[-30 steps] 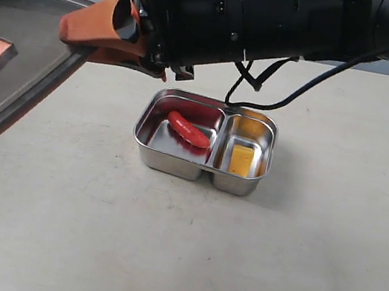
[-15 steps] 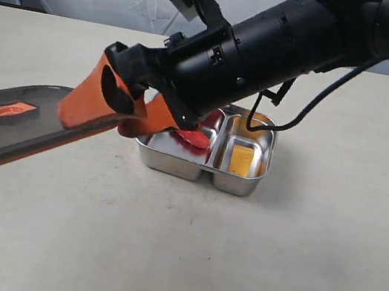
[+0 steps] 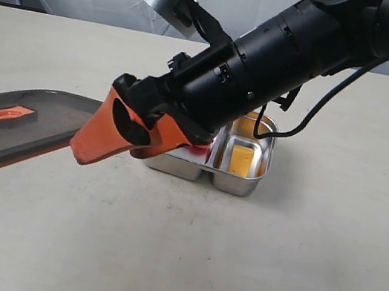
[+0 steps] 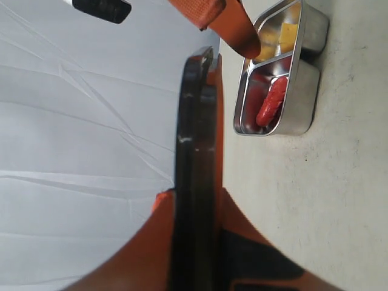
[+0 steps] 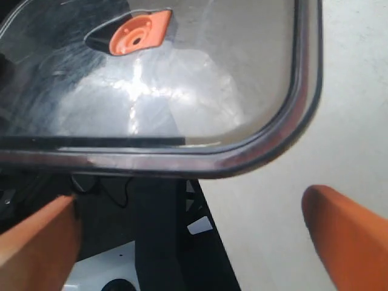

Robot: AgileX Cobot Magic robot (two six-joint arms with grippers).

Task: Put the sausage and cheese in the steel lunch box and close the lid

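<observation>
**Status.** I am judging the filling step done. The sausage (image 4: 271, 100) is lying in the larger compartment of the steel lunch box (image 3: 236, 185), and the cheese (image 3: 241, 160) is sitting in the smaller one. The box is standing open on the desk (image 3: 271, 265). The step in hand is the lid.

**Claws.**
- The left claw (image 4: 193, 203) is pinching the lid (image 3: 39, 126) by its edge, one orange finger on each face.
- The lid is hanging tilted, well to the left of the box, with its orange valve tab (image 3: 4, 113) showing on the upper face.
- The right claw (image 3: 125, 130) is reaching across in front of the box, fingers spread and holding nothing, just beside the lid's near rim. In its wrist view the rim is lying ahead of the fingers, not between them.

**Next move, as I am reading it.** Either the right claw takes the rim, or it clears the box. The lid then needs levelling, squaring to the box's rounded corners and pressing down evenly. A tilted seat is the risk.
</observation>
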